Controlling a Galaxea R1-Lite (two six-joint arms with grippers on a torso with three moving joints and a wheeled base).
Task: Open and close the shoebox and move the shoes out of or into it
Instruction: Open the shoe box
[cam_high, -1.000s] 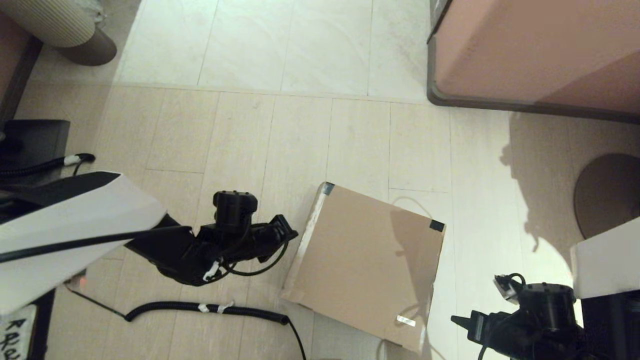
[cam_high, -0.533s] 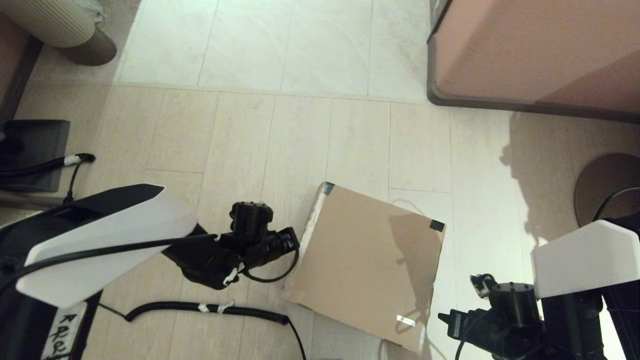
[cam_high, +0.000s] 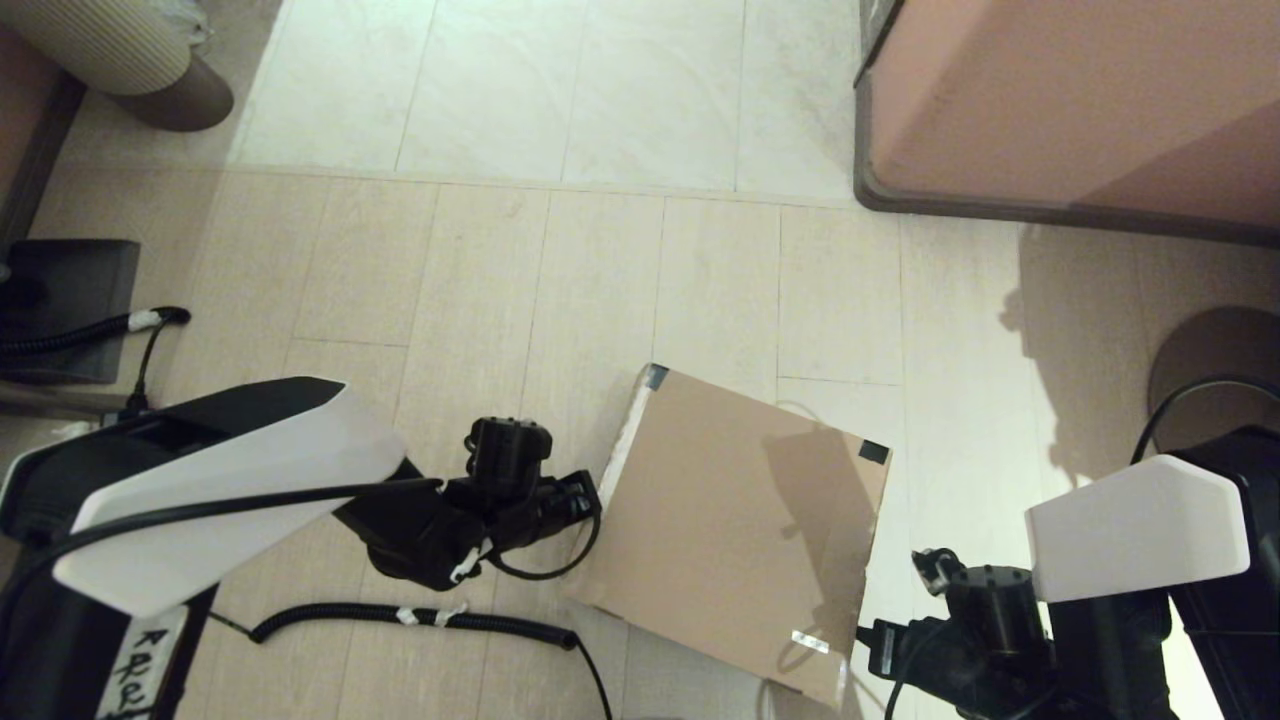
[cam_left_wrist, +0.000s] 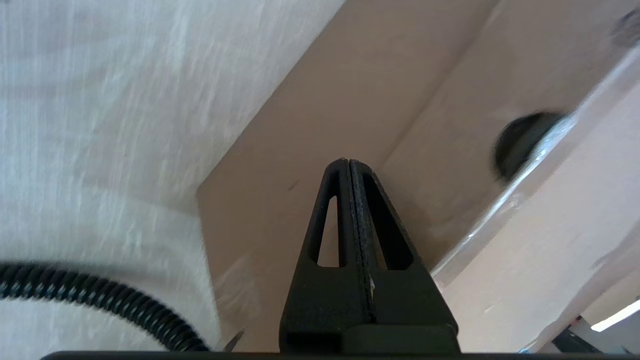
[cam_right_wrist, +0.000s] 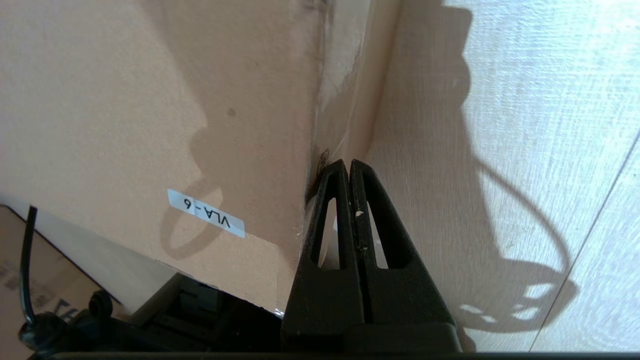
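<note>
The brown shoebox (cam_high: 735, 520) lies on the floor with its lid down, black tape on two far corners and a white sticker (cam_high: 811, 641) near its front right corner. My left gripper (cam_high: 590, 497) is shut, its tips against the box's left side (cam_left_wrist: 380, 125). My right gripper (cam_high: 868, 640) is shut too, beside the box's right edge near the sticker (cam_right_wrist: 206, 213); its tips (cam_right_wrist: 348, 164) sit at the box's corner. The shoes are hidden from view.
A large pinkish-brown cabinet (cam_high: 1080, 100) stands at the far right. A black coiled cable (cam_high: 420, 616) lies on the floor left of the box. A ribbed round stool (cam_high: 120, 60) sits far left, a round brown base (cam_high: 1200, 370) on the right.
Both arms moved inward toward the box: the left gripper came right against the box's left side, and the right gripper shifted left to the box's right edge. The box has not moved.
</note>
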